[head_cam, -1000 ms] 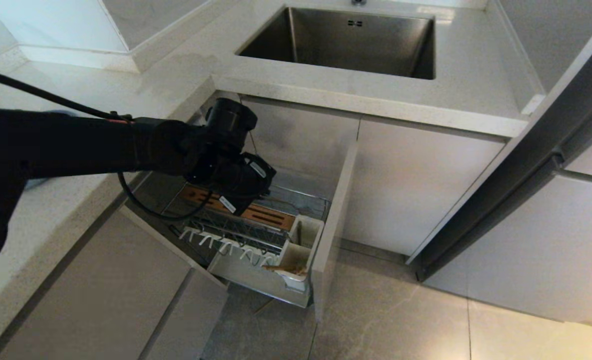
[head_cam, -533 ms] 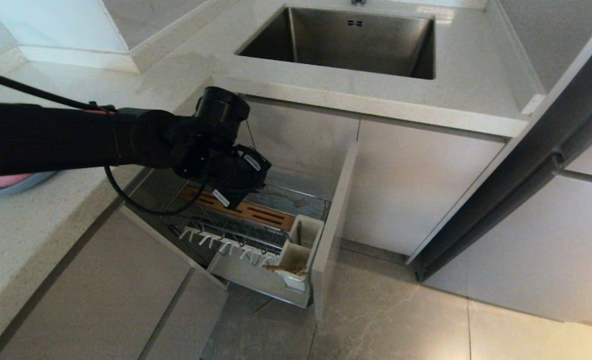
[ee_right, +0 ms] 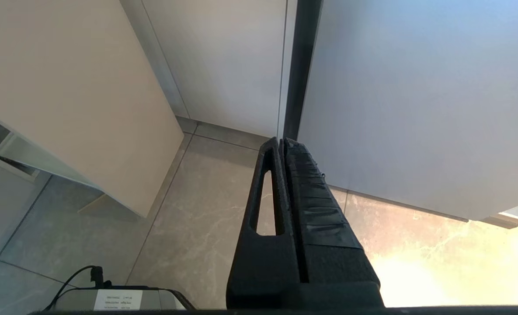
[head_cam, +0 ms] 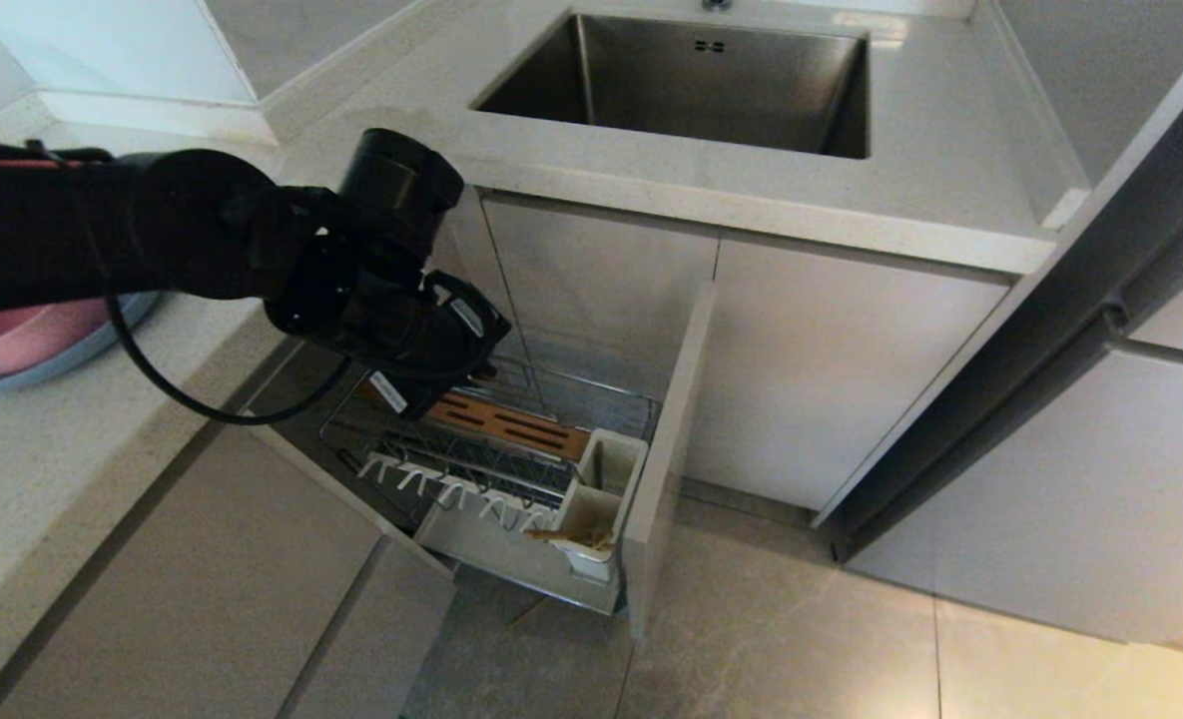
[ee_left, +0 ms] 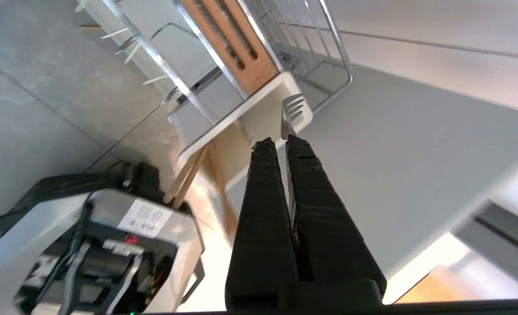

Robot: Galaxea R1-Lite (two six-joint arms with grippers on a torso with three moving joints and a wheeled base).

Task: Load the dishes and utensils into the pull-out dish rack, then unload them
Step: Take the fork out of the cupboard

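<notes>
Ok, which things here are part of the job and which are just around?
Job: pull-out dish rack; silver utensil in the shut left gripper; chopsticks in the utensil cup; pink bowl on the blue plate.
Just around: sink; right gripper, parked shut.

The pull-out dish rack (head_cam: pixel 511 439) stands drawn out – chrome wire, a slotted brown wooden strip (head_cam: pixel 506 423), white prongs (head_cam: pixel 451 489) along the front. Its white utensil cup (head_cam: pixel 596 504) holds the wooden chopsticks (head_cam: pixel 566 537). A silver fork-tipped utensil (ee_left: pixel 291 114) is pinched in the left pincer (ee_left: pixel 278 142). The pink bowl (head_cam: pixel 12 335) rests in the light-blue plate (head_cam: pixel 72 355) on the counter.
</notes>
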